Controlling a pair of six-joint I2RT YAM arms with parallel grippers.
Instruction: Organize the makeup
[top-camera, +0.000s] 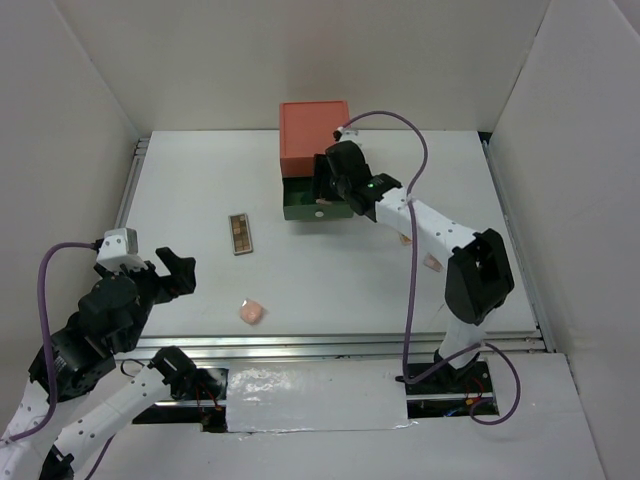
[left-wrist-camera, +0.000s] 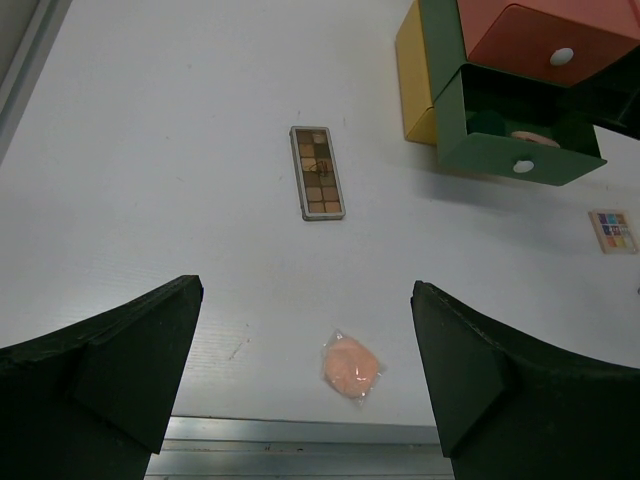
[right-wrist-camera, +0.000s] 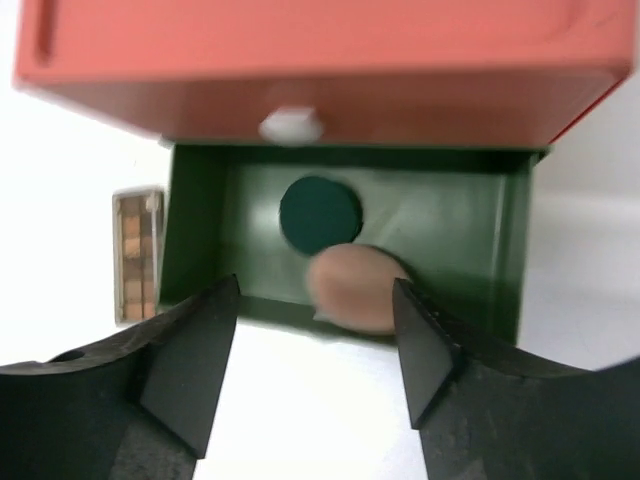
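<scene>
Black fingers of the right gripper fill the foreground of its wrist view. Jaws apart, nothing between them. The left gripper is spread wide too, empty, hovering at the near edge of the table.

- drawer box: red tier on top, green drawer pulled out directly ahead of the right gripper's fingertips, yellow tier lowest.

- brown palette: on the table, well ahead of the left gripper; to the left of the right gripper, just outside the green drawer's wall. Long rectangle, rows of tan-to-brown pans, pale frame. Likely stiff, thin and light. Lies flush, so little edge to catch. Best taken across its short width, fingertips down on the long sides. May skate on the smooth table.

- multicolour palette: small, squarish, far off to the right of the left gripper, near the drawer. Same handling, I judge.

- peach puff: just ahead of the left gripper, between the lines of its fingers, nearer the right one. Round, soft-looking, seemingly in a thin clear wrap. Should be very light and squashy. Pinch low across the middle; the wrap may slip.

- second puff: inside the green drawer, just past the right gripper's fingertips, by the near wall. Blurred; cannot tell whether it rests flat.

- dark green compact: in the drawer, just beyond that puff. Round, matte, probably rigid.
</scene>
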